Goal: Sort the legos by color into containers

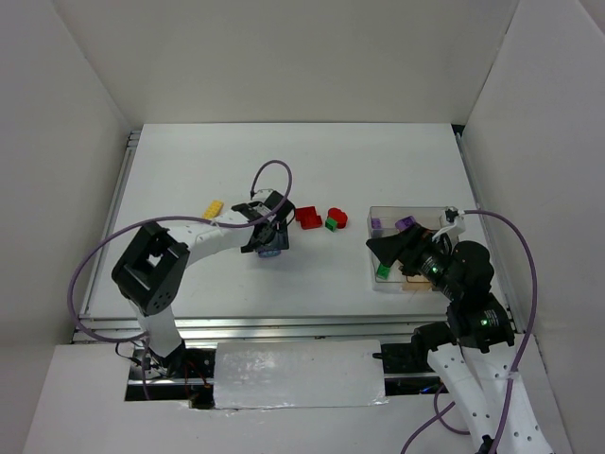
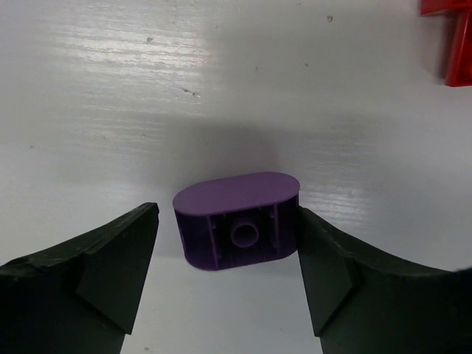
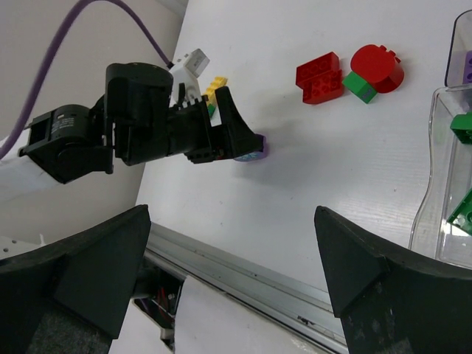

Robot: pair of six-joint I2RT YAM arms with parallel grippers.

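A purple oval lego (image 2: 236, 220) lies on its side on the white table between my left gripper's (image 2: 228, 254) fingers. The jaws stand open around it: the right finger is at its end, the left finger is a gap away. In the top view that gripper (image 1: 269, 238) is low over the purple lego (image 1: 273, 253). A clear container (image 1: 416, 284) at the right holds purple legos (image 1: 376, 224) and a green lego (image 1: 384, 270). My right gripper (image 3: 232, 258) is open and empty, hanging over the container's left side (image 1: 392, 248).
A red brick (image 1: 307, 217), a red round lego (image 1: 337, 216) and a small green lego (image 1: 332, 225) lie between the left gripper and the container. A yellow lego (image 1: 215, 208) lies left of the left gripper. The table's metal front rail (image 3: 280, 284) runs under the right gripper.
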